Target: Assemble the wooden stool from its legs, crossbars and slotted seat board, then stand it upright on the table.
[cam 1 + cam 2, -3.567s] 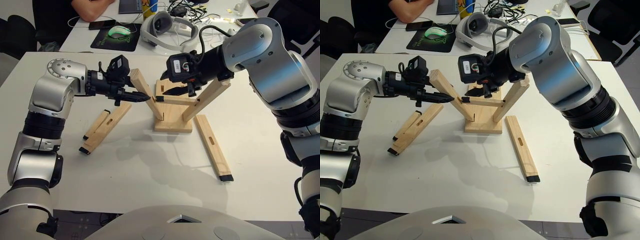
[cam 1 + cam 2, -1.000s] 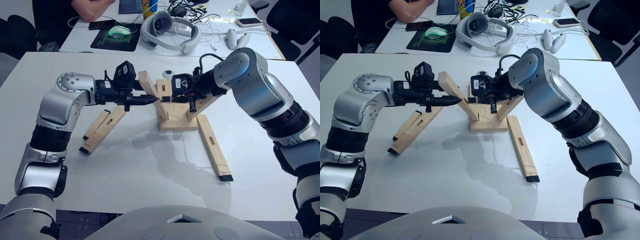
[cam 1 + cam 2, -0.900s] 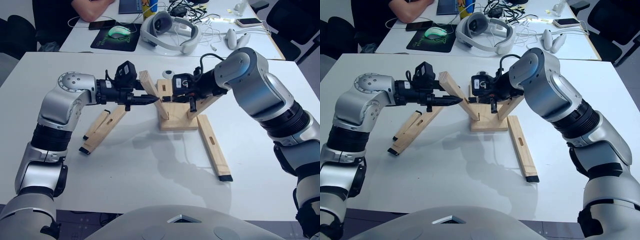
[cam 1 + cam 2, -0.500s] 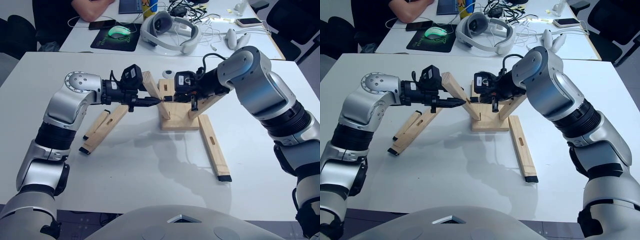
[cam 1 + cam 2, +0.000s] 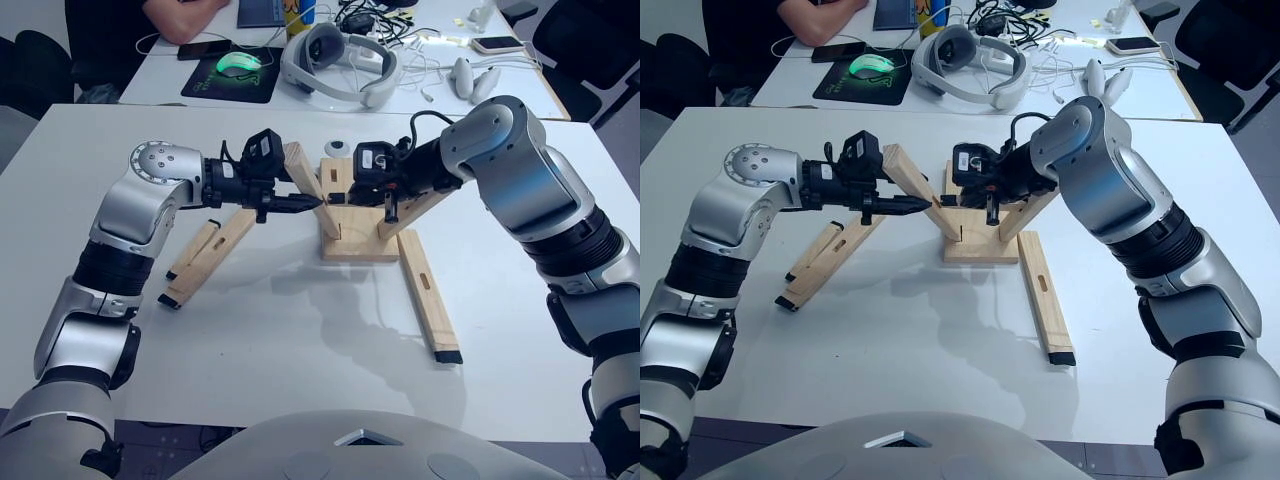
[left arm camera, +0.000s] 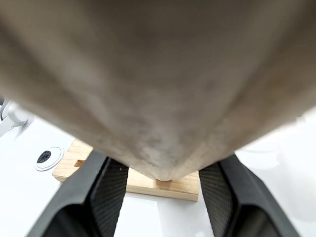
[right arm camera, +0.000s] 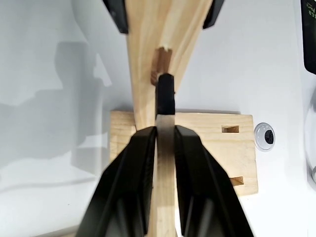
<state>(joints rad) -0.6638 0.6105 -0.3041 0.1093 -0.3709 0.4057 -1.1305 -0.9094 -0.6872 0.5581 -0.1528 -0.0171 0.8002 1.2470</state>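
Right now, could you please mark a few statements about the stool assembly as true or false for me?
1. The seat board lies flat on the table. True.
2. The right gripper is open and empty. False: it is shut on a crossbar.
3. A loose leg lies to the robot's right of the seat board. True.
4. The left gripper rests on the table. False: it is raised, shut on a tilted leg.
5. Every wooden piece is fitted. False: loose pieces lie left of the board too.
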